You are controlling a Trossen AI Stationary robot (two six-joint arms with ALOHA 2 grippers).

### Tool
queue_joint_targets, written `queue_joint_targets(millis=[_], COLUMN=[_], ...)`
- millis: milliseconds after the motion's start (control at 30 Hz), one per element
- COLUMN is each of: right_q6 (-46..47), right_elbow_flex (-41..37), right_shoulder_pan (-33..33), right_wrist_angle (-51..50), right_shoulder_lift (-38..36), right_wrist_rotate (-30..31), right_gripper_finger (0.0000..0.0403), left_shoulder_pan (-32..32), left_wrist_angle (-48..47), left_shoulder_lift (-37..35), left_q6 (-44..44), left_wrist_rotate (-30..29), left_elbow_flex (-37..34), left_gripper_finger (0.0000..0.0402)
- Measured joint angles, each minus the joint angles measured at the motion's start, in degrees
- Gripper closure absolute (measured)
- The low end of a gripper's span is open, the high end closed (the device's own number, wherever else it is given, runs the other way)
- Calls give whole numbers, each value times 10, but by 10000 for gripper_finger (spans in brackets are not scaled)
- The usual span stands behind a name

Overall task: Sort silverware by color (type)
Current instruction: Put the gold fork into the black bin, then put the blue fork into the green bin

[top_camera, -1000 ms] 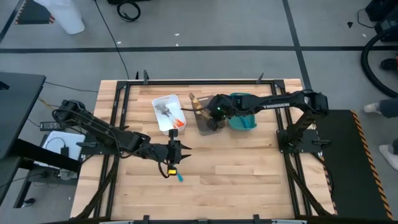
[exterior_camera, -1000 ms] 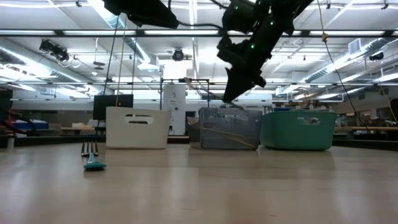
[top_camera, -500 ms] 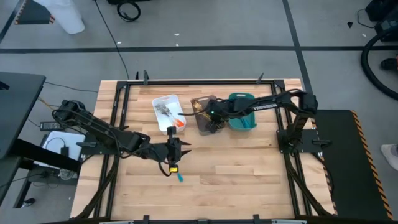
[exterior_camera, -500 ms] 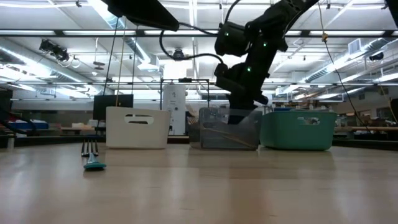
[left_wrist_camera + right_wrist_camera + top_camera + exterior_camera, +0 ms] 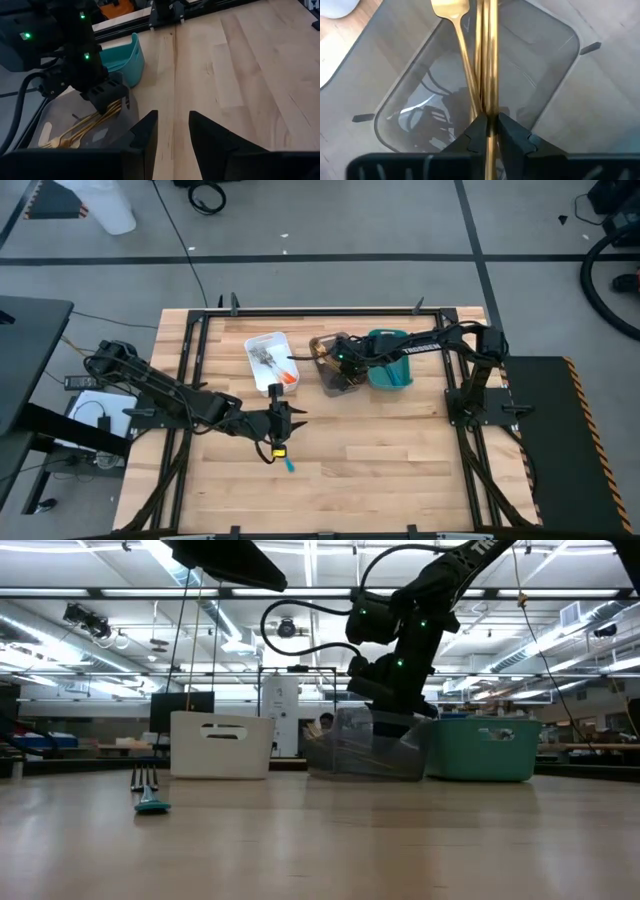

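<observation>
Jaws of the right gripper [image 5: 489, 131] pinch a gold utensil [image 5: 488, 60] between narrow fingertips, shaft running straight out from the tips over the grey bin [image 5: 555, 75]. Other gold pieces [image 5: 82, 131] lie in that bin just below the tips. In the low view the bin sits flat on the table [image 5: 400, 460]; judged: the gripper is pressing on it.

Step in hand, judged: pick gold piece out of grey bin. To do it well: ease pressure off the bin wall, keep the jaws shut on the shaft, then lift straight up.

Edges: teal bin [image 5: 392, 372] touches the grey bin on the far side of the right jaws; white bin [image 5: 268, 360], holding orange-handled pieces [image 5: 286, 377], sits just beside on the other. Little sideways room; upward is free.

Left gripper [image 5: 284, 423] hovers well apart from the bins, jaws parted and empty. A teal-handled piece [image 5: 290, 465] lies on the table near its tips. Broad bare wood around it.
</observation>
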Motion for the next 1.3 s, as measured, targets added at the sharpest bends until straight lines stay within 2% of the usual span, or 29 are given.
queue_joint_targets(millis=[300, 433, 500, 733, 1033, 1300], right_q6=[-20, -23, -25, -32, -22, -2], right_elbow_flex=[19, 43, 48, 50, 50, 50], right_shoulder_pan=[0, 6, 14, 74, 172, 248], right_wrist_angle=[-29, -61, -67, -54, -13, -9], right_shoulder_lift=[-22, -43, -60, -113, -110, -110], right_wrist_rotate=[-8, -7, -6, 40, 40, 64], right_gripper_finger=[279, 255, 248, 247, 247, 249], left_shoulder_pan=[0, 0, 0, 0, -2, 11], left_wrist_angle=[-8, -14, -21, -64, -100, -196], left_shoulder_lift=[0, 0, 0, 3, 72, 123], left_q6=[3, 18, 19, 30, 33, 30], left_wrist_rotate=[2, 5, 29, 142, 209, 221], left_elbow_flex=[0, 0, 0, 0, 0, 0], left_gripper_finger=[283, 283, 283, 283, 283, 283])
